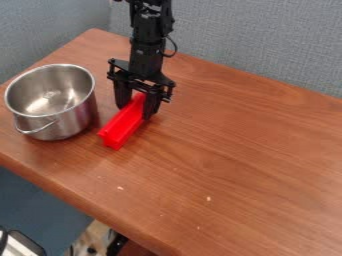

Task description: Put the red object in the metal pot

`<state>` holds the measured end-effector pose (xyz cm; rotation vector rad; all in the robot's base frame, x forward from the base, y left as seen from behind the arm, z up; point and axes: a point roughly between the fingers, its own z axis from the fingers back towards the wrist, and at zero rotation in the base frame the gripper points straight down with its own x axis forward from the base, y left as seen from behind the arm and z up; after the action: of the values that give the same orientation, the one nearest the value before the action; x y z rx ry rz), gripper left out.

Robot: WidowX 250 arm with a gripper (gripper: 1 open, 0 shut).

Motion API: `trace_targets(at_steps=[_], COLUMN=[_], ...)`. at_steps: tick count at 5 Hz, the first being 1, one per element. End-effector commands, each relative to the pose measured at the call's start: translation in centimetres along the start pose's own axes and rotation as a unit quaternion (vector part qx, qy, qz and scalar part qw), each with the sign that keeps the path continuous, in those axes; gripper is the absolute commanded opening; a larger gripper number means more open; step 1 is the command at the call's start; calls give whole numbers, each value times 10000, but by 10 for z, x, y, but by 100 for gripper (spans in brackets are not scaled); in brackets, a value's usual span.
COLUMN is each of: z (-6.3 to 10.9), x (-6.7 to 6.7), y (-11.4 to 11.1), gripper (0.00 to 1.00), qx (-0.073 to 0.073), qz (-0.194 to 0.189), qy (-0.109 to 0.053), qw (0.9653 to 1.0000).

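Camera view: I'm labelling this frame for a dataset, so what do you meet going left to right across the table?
Metal pot → red object → end effector, closed on the red object's far end → bare wooden table.
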<state>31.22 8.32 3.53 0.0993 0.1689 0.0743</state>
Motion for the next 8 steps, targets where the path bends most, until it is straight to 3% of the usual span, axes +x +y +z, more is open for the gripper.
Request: trace_targets(at_steps=[1,8], z=[12,17], x=[5,4], y=[2,1], gripper=[0,0], qx=[52,39], qz=[6,-21], qy=[-171,-141], qw=[9998,9999])
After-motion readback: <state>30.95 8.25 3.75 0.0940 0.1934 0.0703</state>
